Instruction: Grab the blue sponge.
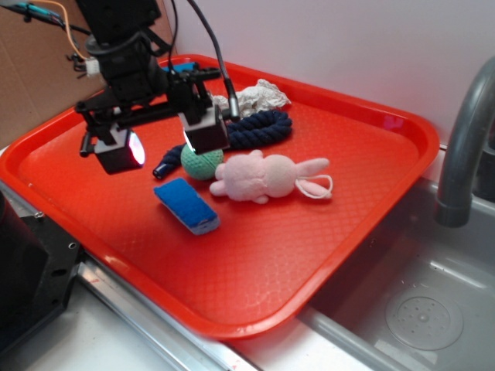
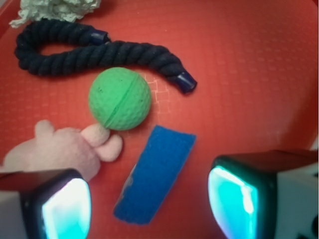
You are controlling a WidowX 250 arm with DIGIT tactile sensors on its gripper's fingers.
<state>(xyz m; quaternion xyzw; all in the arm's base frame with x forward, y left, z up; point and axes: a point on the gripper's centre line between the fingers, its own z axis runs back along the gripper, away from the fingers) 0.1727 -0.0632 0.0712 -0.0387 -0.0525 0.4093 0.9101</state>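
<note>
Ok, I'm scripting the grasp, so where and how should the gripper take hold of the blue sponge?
Probably across the narrow width of the blue sponge, at mid-length, coming straight down from above. It lies flat on the red tray, and its long sides look free, though the green ball and pink bunny sit near one end. The open gripper hangs above it.

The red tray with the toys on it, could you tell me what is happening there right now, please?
A WidowX arm hangs over the red tray with its hand open and empty, above the blue sponge. In the wrist view the sponge lies flat between the two fingers, untouched. Close by are a green ball, a pink bunny, a dark blue rope and a crumpled white cloth.
</note>
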